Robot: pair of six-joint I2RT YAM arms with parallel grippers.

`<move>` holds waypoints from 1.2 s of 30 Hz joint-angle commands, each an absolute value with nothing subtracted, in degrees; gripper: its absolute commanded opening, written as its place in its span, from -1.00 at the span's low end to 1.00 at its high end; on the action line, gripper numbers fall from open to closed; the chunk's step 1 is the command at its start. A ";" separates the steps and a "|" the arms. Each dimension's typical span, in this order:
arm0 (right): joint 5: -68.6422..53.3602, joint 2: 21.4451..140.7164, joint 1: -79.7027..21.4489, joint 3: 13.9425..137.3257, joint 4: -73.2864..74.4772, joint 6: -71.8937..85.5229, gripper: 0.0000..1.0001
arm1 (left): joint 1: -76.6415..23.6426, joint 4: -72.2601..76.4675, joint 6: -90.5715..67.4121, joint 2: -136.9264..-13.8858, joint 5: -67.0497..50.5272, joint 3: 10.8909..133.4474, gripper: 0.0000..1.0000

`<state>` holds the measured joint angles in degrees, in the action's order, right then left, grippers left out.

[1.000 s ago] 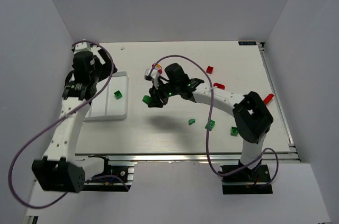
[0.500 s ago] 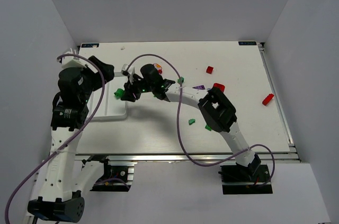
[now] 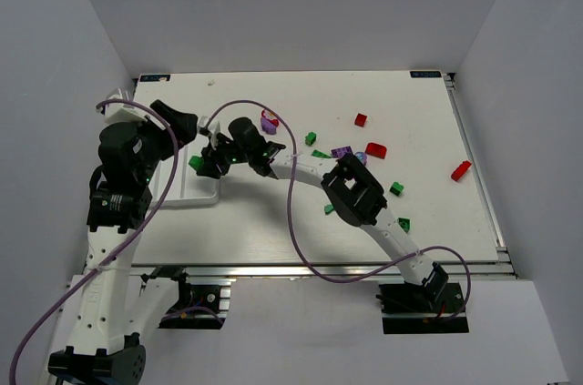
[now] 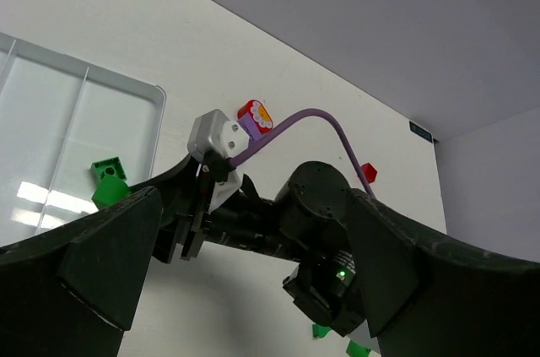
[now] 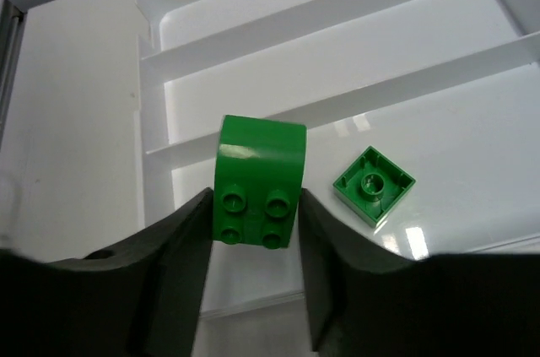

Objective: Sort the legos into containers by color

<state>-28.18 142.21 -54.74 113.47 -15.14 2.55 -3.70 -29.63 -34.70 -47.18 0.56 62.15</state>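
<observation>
Right pincer (image 5: 256, 207): clamped on a green lego (image 5: 258, 163), poised over the tray (image 5: 380, 53).
Second green lego (image 5: 374, 186): in a tray compartment, 3 o'clock of pincer, apart.
Left pincer (image 4: 253, 205): spread wide.

Left gripper (image 4: 253, 209) is standing wide apart, its dark fingers (image 4: 101, 260) framing the view. Right arm (image 4: 312, 209) is reaching between them toward the white tray (image 4: 51, 112), with a purple cable (image 4: 316, 116) arching off its white block. A green lego (image 4: 106, 181) is showing at the tray's nearest compartment. A rounded red-and-purple lego (image 4: 256, 117) and a red lego (image 4: 369, 173) are sitting on the table (image 4: 211, 45) beyond.
</observation>
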 commanded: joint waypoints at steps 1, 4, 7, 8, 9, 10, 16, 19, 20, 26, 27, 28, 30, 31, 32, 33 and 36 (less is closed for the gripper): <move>-27.42 142.47 -54.76 116.37 -17.40 0.44 0.05 | -3.34 -28.83 -37.08 -46.50 -2.55 60.91 0.96; -29.61 140.90 -54.58 114.53 -17.49 0.18 0.23 | -3.43 -27.87 -38.84 -45.44 -3.69 59.59 0.96; -31.63 137.56 -53.71 112.07 -17.31 0.18 0.42 | -3.43 -26.37 -39.55 -43.95 -4.13 58.80 0.96; -32.42 136.24 -53.18 111.10 -17.23 -0.78 0.53 | -3.34 -26.19 -39.55 -43.68 -4.22 59.15 0.96; -33.13 133.36 -52.74 109.01 -17.05 -1.92 0.65 | -3.43 -26.28 -39.03 -43.59 -4.22 59.32 0.96; -33.22 131.68 -51.78 107.94 -16.35 -3.67 0.79 | -3.43 -25.93 -38.76 -43.59 -5.26 59.50 0.96; -38.10 113.51 -42.57 93.03 -7.58 -11.85 0.79 | -3.43 -22.07 -38.58 -47.62 -15.54 58.10 0.42; -44.99 104.61 -34.75 84.86 -3.09 -12.75 0.39 | -3.95 -20.13 -39.90 -51.13 -20.74 56.17 0.02; -45.61 102.41 -32.89 82.99 -1.68 -13.61 0.21 | -4.30 -20.04 -39.99 -52.02 -20.74 55.90 -0.13; -44.83 86.06 -24.44 68.24 7.73 -22.31 -0.64 | -12.11 -25.04 -38.58 -62.82 -15.57 59.76 -0.36; -43.69 83.00 -24.09 66.64 7.91 -23.19 -0.39 | -13.78 -25.92 -38.76 -66.84 -12.08 60.64 -0.23; -41.77 81.66 -23.39 65.23 7.65 -23.12 -0.04 | -16.58 -27.41 -39.19 -68.89 -10.39 62.12 -0.16; -39.48 78.94 -22.16 62.06 7.38 -22.24 0.38 | -18.36 -27.60 -41.65 -74.16 -8.54 63.10 0.04; -38.59 78.49 -21.71 61.35 7.21 -21.89 0.48 | -18.46 -27.77 -42.79 -75.48 -7.66 63.45 0.21; -37.80 77.96 -21.10 60.74 6.86 -21.71 0.59 | -18.54 -27.69 -44.46 -76.72 -7.12 64.24 0.37; -36.05 77.79 -19.96 60.04 6.51 -20.93 0.78 | -18.63 -27.60 -45.26 -78.82 -6.08 64.68 0.74; -32.98 79.01 -16.89 60.03 5.10 -19.08 0.79 | -18.63 -26.64 -47.10 -81.55 -5.27 66.53 0.96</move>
<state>-37.93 79.18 -20.16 59.96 6.72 -20.23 -18.87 -26.96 -43.77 -81.19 -8.97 62.39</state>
